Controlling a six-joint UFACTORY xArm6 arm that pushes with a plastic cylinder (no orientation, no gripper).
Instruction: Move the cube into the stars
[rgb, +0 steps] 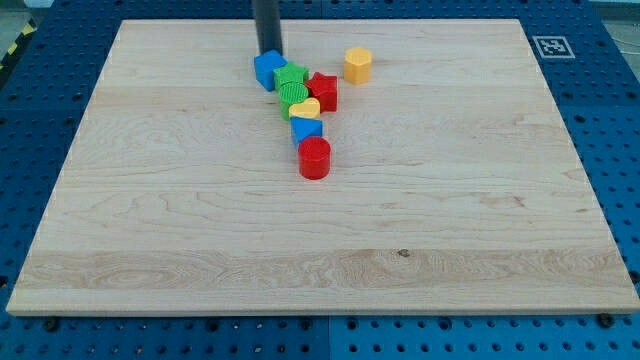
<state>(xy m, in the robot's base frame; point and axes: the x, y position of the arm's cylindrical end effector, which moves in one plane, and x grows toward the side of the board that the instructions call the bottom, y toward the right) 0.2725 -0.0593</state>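
Blue cube (268, 69) sits near the board's (150, 220) top edge, left of centre, touching a green star (292, 78). A red star (323, 91) lies just right of that. My tip (270, 52) touches the cube's far side. No jaws: just a plain rod.

A yellow heart (305, 107), blue triangular block (306, 128) and red cylinder (314, 158) trail toward the bottom edge.

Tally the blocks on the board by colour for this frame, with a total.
Blue: 2, the cube and a triangular block
Green: 2, a star and a ridged block
Red: 2, a star and a cylinder
Yellow: 2, a heart and a hexagonal block
Total: 8
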